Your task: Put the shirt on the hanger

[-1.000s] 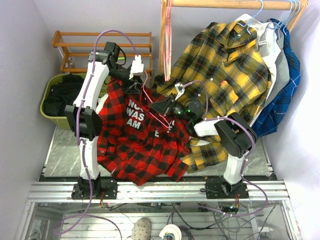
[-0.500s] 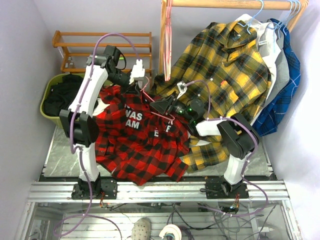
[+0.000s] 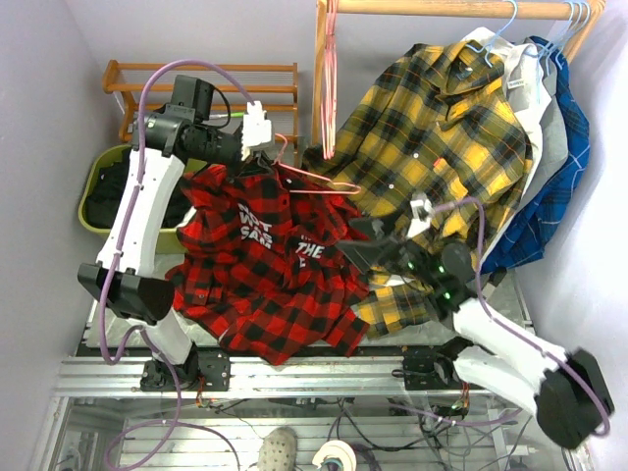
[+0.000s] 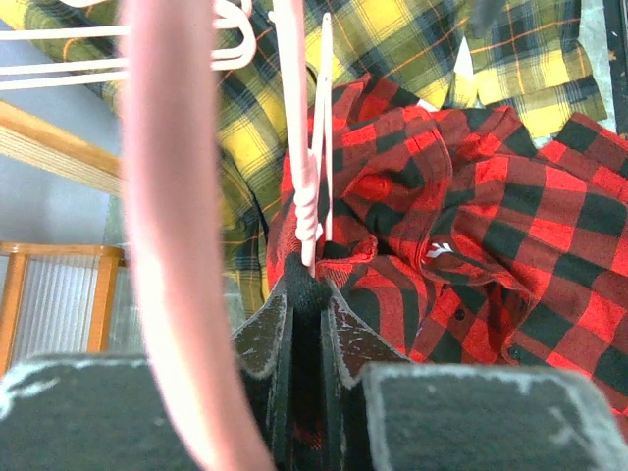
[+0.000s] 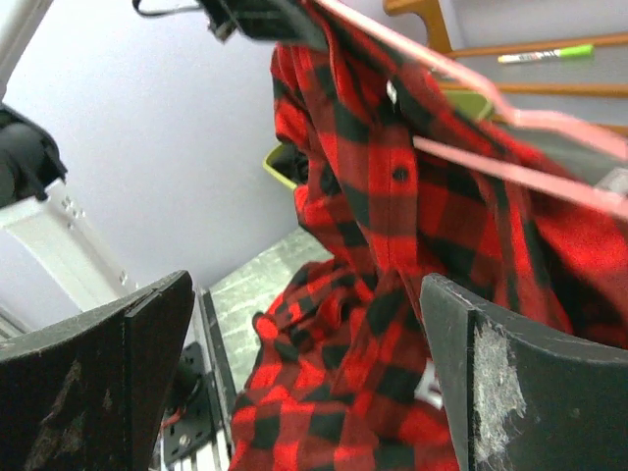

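Now the hanger (image 3: 319, 178) is clenched at its neck by the left gripper (image 4: 306, 294), upper left, with the shirt (image 3: 257, 285) hanging centre-left. Its shoulder should be drawn squarely over the wire by the released right gripper (image 3: 363, 243).

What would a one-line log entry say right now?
left gripper shut on hanger | right gripper open, empty | shirt partly lifted, one hanger arm bare

Find the shirt (image 3: 260, 280) draped over the left half of the desk (image 3: 175, 267), collar end raised on the hanger (image 3: 319, 178) at back left, hanger neck between the left fingers (image 4: 260, 343). Find the right fingers (image 5: 510, 392) just right of the shirt, a bin (image 3: 93, 182) behind the desk's left corner, a rack (image 3: 196, 74) behind that, hung shirts (image 3: 442, 118) at back right.
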Motion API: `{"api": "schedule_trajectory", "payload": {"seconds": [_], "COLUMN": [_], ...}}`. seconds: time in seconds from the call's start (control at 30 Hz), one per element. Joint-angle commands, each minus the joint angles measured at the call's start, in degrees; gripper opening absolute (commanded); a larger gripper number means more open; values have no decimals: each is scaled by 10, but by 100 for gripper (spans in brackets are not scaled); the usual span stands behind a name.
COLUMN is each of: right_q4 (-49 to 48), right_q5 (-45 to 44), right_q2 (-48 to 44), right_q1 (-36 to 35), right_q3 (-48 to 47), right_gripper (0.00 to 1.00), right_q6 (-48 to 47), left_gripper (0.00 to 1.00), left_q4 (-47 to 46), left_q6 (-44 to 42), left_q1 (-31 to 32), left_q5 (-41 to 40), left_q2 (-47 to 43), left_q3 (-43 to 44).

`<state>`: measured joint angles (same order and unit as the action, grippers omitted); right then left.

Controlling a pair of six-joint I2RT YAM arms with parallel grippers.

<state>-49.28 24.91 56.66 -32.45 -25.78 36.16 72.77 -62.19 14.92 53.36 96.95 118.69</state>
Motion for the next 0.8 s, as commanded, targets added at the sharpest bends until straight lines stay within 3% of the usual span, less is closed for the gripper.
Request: {"api": "schedule_trajectory", "payload": {"seconds": [0.0,0.1,0.2,0.37,0.47,0.63,0.77], "right_q4": [95,184,188,134,65,-57,-88], "right_q5": [-56,-123,-152,-125,-111,-103,-95], "right_q2": [-158,-250,-264,-102,-18,45,68], "right_q1": [-1,-2,-2,-3,-2,-2,-2], "right_q3": [108,149,163,101,85,91,92], "right_gripper": [99,98,90,69,62,49,46], "right_q6": [2,-2,10,32,59,100,115], "left_gripper": [7,7,7,7,7,7,7], "left_q4": [-54,-41,-19,-17,-5,3,9], "left_q6": [71,79,74,81,77,69,62], "left_q1": [-2,-2,-2,-2,-2,-1,-1], "left_q5": [0,16,34,31,32,28,26], "left_q2": [-25,-34,-39,-48,-54,-62,-61], "left_q3": [5,14,25,26,28,24,23]}}
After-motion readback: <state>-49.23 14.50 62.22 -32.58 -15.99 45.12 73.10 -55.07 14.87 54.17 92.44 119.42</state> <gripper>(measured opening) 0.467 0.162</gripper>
